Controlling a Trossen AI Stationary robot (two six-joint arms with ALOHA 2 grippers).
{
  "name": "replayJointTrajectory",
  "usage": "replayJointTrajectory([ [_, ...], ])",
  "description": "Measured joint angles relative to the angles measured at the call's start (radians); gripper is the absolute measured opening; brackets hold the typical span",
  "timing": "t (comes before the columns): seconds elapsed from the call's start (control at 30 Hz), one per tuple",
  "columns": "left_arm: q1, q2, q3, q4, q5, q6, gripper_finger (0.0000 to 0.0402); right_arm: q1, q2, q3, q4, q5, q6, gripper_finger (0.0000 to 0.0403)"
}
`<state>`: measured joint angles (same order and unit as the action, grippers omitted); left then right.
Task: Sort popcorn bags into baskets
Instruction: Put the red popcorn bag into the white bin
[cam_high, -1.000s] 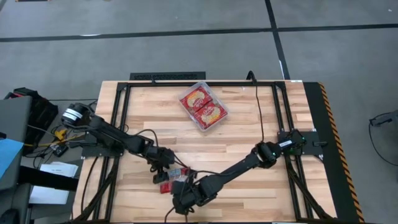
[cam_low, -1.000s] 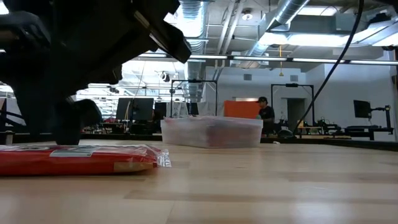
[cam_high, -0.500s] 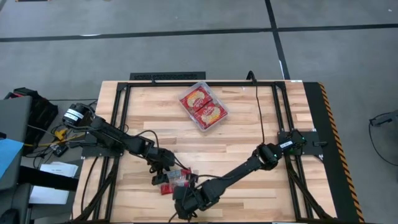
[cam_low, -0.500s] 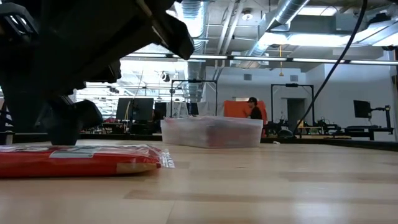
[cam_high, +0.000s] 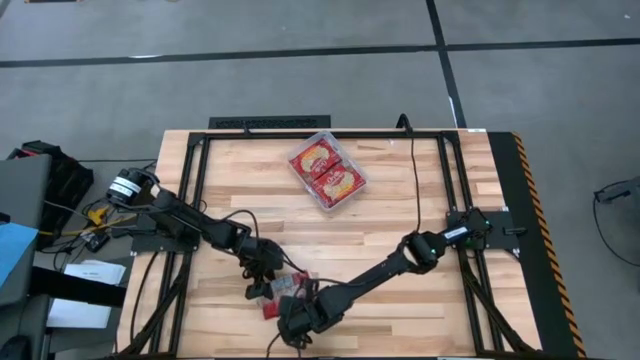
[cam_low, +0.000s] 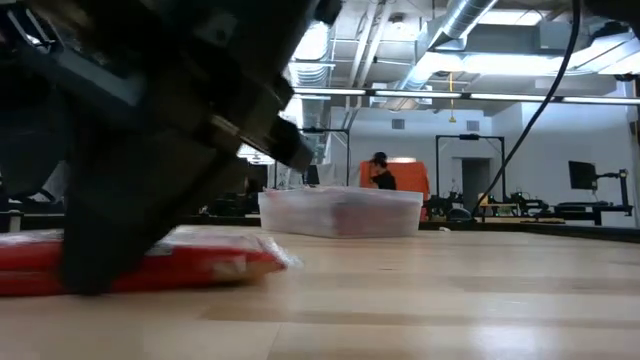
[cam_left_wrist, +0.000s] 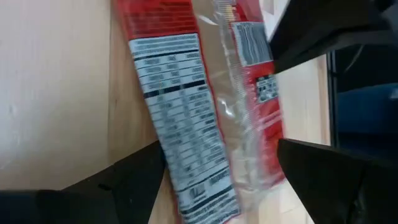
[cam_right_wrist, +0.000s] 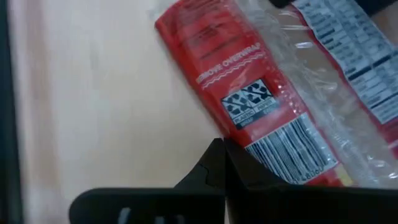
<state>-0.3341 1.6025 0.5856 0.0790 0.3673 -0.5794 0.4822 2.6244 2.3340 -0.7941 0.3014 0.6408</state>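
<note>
1. While both arms crowd the near edge of the table (cam_high: 400, 200), the left gripper (cam_high: 262, 282) sits over the loose popcorn bag (cam_high: 285, 290) with its fingers (cam_left_wrist: 137, 180) spread wide, 1 on each side of the packet in the left wrist view and closed on nothing.
2. Under those spread fingers lies 1 packet, with a label panel and a clear strip (cam_left_wrist: 249, 93) just beside it, flat on the wood.
3. Just beside the left gripper, on its side toward the table's near edge, the right gripper (cam_high: 290, 322) has its 2 fingers (cam_right_wrist: 217, 174) pressed together, tips at the barcode end of the red packet (cam_right_wrist: 249, 112); whether the tips touch it I cannot tell.
4. From table height the right arm (cam_low: 150, 150) fills the left part of the low view, and only a red packet edge (cam_low: 225, 265) shows past it, flat on the board.
5. Well apart from both grippers, toward the far edge, stands the clear basket (cam_high: 303, 182) with 2 packets (cam_high: 326, 170) lying side by side in it.
6. Between the grippers and the basket the boards are bare, and the right half of the table is open up to the black frame rail (cam_high: 455, 200).
7. Little room remains between the right gripper and the table's near edge.
8. Beyond the table, a person (cam_low: 379, 172) stands in the room.
</note>
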Motion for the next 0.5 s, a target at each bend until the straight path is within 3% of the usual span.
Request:
replayJointTrajectory([
  [0.33, 0.015, 0.001, -0.001, 0.036, 0.026, -0.025, 0.0302, -0.056, 0.0, 0.0, 0.018, -0.019, -0.045, 0.0011],
  [0.5, 0.015, 0.004, -0.001, 0.032, 0.02, -0.036, 0.0252, -0.061, 0.0, 0.0, 0.015, -0.001, -0.055, 0.0009],
])
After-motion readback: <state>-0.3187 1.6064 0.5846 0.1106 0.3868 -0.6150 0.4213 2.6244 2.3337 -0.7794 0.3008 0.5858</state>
